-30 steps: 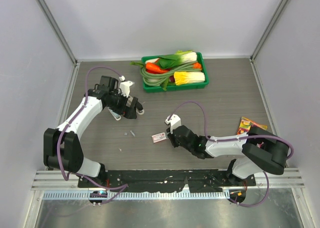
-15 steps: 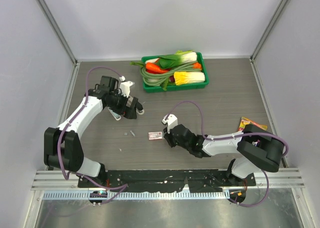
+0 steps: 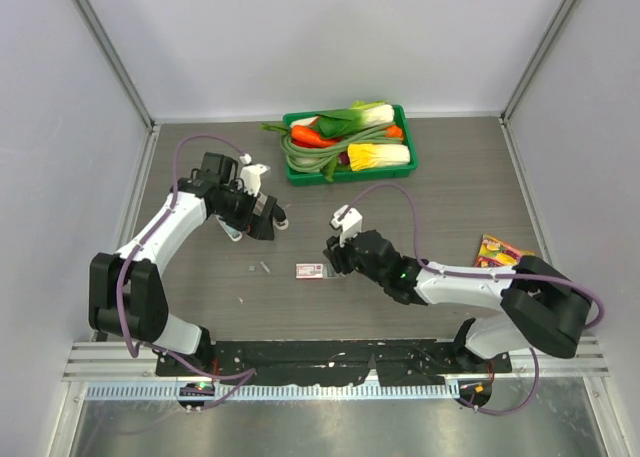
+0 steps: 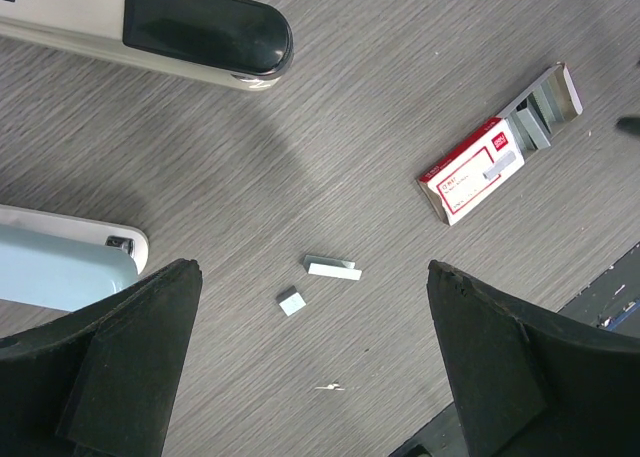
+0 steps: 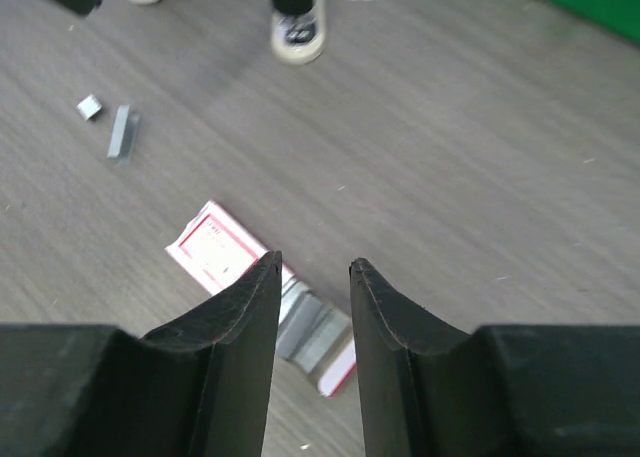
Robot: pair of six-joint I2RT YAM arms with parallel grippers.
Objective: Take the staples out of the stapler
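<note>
**Top view.** Your left pincer (image 3: 256,217) hangs spread wide above the stapler (image 3: 280,220), which sits on the desk (image 3: 440,207) up and left of the red-and-white box (image 3: 312,270). The stapler reads as splayed, its two ends apart, probably to expose the rail. The staples (image 3: 263,267) are two grey bits lying loose just left of the box, between it and the stapler. Your right pincer (image 3: 332,264) is rising over the box's right end, tips well above the desk.

**Left wrist view.** Nothing sits between the jaws, so this pincer is released. The black-tipped arm and the pale-blue body lie left of the box. The two staple pieces lie on the desk below the gap, nearer than the box.

**Right wrist view.** The jaws stand a little apart, above the box's open end, where packed grey strips show. Nothing is visibly clamped, and they don't touch it. My guess is that you're there to handle the box. The loose staples lie up-left of the box, apart from this pincer, and the stapler's ends lie beyond them.
</note>
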